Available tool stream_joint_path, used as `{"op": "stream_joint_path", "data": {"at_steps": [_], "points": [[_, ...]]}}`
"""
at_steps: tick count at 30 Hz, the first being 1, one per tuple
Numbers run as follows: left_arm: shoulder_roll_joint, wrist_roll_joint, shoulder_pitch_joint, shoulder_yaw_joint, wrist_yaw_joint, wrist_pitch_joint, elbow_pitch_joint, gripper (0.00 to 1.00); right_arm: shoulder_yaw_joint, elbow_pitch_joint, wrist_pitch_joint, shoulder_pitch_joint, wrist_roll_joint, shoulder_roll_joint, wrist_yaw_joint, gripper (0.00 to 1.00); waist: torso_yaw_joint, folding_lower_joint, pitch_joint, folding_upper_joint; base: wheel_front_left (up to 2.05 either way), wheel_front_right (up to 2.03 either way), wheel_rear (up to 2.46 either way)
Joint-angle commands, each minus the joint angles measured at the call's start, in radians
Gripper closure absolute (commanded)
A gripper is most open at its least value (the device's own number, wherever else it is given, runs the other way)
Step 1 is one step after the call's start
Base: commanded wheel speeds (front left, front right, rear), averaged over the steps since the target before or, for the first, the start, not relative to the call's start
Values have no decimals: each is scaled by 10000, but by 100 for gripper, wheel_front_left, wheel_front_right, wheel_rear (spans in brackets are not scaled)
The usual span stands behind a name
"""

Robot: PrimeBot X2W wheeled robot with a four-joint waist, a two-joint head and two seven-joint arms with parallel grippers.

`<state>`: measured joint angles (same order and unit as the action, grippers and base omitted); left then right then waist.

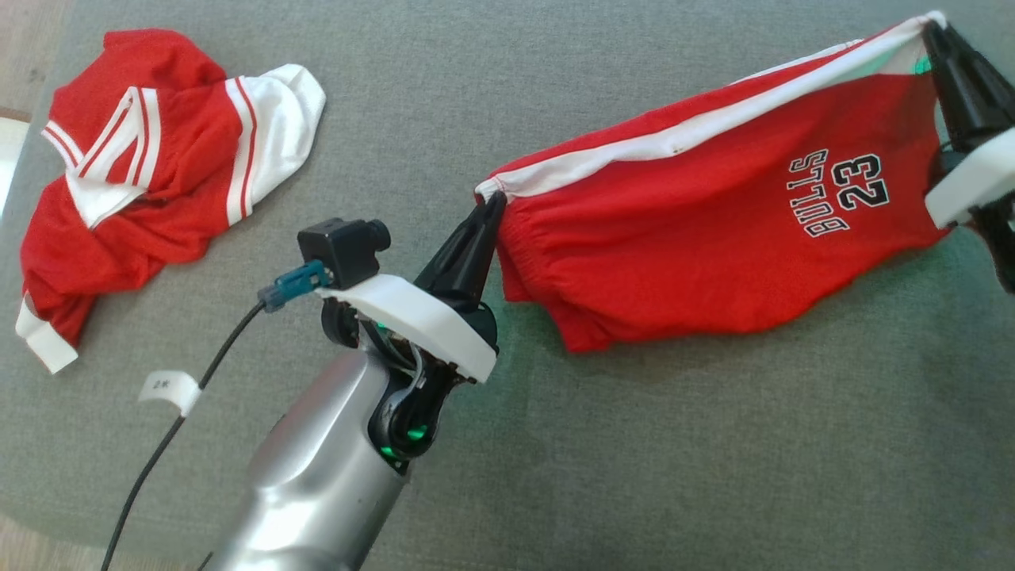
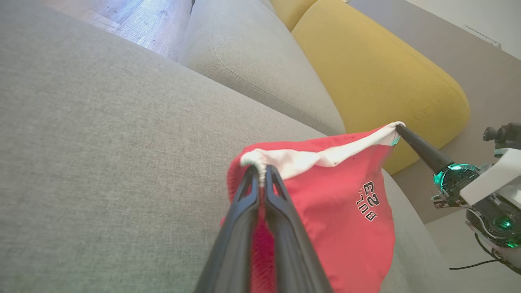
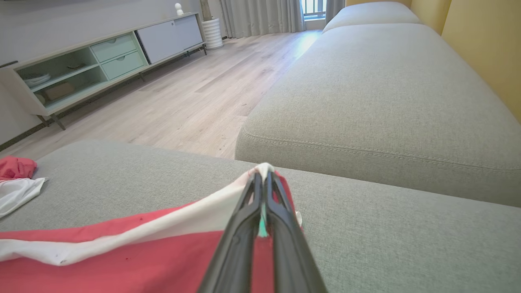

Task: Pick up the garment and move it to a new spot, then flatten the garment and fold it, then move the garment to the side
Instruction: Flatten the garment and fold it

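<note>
While its white stripe is pulled taut, the red shorts (image 1: pixel 714 214) hang over the sofa cushion (image 1: pixel 634 476), long axis slanting from the left gripper (image 1: pixel 493 200) at the gathered waist to the right gripper (image 1: pixel 929 28), both clenched on it; right wrist cropped.

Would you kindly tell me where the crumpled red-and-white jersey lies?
In the head view, the jersey lies upper left on the grey cushion, apart from the red shorts stretched at right.

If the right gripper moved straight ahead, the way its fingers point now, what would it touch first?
Past the shorts it holds, the right gripper would probably meet the grey sofa cushion first, though depth is unclear.
</note>
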<state>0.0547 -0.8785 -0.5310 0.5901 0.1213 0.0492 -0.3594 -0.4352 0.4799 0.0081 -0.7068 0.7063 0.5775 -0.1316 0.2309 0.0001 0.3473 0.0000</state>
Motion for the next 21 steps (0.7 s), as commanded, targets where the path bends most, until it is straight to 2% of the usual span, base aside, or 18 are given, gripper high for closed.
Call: {"op": "stream_joint_path", "data": {"at_steps": [1,2,3,4,9,12,16,21], "points": [[90,-55,-374,-198,45,-11,155,56,-190,-26,-231,-277,125,153,9,0,13,-1,-2,0,0,0,0],[82,-92,-392,-169,49,-41,83,53,-291,125,-351,-387,191,113,9,0,14,-1,-16,0,0,0,0],[73,-145,-396,-158,53,-95,21,22,-393,250,-479,-475,256,80,9,0,6,-1,-38,0,0,0,0],[65,-199,-375,-144,56,-137,-55,0,-523,331,-593,-527,327,60,9,0,-8,-1,-78,0,0,0,0],[80,-90,-190,-108,20,-514,-317,0,-999,398,-961,-348,749,155,9,0,-109,-1,-412,0,0,0,0],[256,491,86,-58,-248,-1277,-308,0,-1319,224,-1099,197,1161,335,9,0,-228,-1,-778,0,0,0,0],[513,1752,700,102,-1095,-2622,-128,0,-1559,-139,-1093,1217,1830,609,9,0,-345,-1,-1212,0,0,0,0],[594,3485,1663,54,-2474,-3091,584,0,-1437,-339,-1015,2427,2520,915,9,0,-182,-1,-1468,0,0,0,0]]}}
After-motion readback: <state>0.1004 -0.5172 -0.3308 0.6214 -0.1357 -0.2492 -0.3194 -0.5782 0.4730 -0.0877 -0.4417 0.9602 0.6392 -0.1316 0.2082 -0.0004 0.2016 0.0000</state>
